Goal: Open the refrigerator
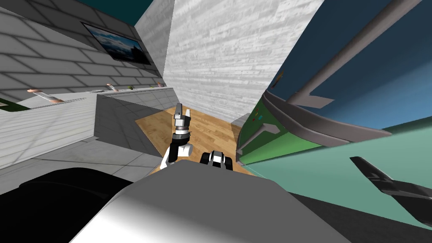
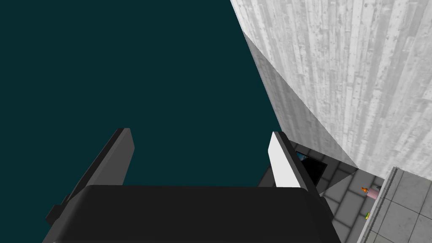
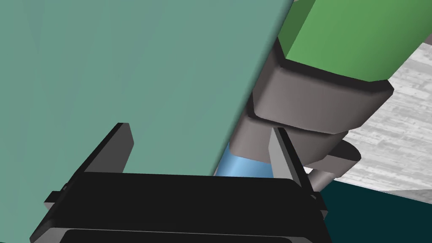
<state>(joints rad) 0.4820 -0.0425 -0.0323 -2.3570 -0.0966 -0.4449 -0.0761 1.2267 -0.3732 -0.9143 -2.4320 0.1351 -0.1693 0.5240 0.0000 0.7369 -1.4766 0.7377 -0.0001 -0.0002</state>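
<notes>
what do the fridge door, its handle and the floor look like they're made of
Fridge doors: smoothly shaded blue above and green below, no texture drawn; material cannot be told. Handle: plain grey with soft shading, perhaps metal or plastic. Floor: wood, by its tan planks and grain.

Place: I read this as the kitchen of a home.
Refrigerator: a tall blue and green refrigerator (image 1: pixel 337 173) stands close on my right, with thick grey handles (image 1: pixel 320 126) across its front and a few small coloured spots (image 1: pixel 257 116) on it, too small for me to identify.
Worktop: a long, light worktop (image 1: pixel 42 122) runs along my left, with small bottle-like things (image 1: pixel 110 87) lined up at its back edge.
Bottle: my left wrist camera shows a small pink bottle (image 2: pixel 372 193) with an orange top on a ledge.
Walls: grey tiles (image 1: pixel 50 63) back the worktop, and white planks (image 1: pixel 228 55) cover the far wall.
Decoration: a dark-framed picture (image 1: pixel 118 44) of a sky hangs on the tiles.
Floor: warm wood boards (image 1: pixel 202 126).
</notes>
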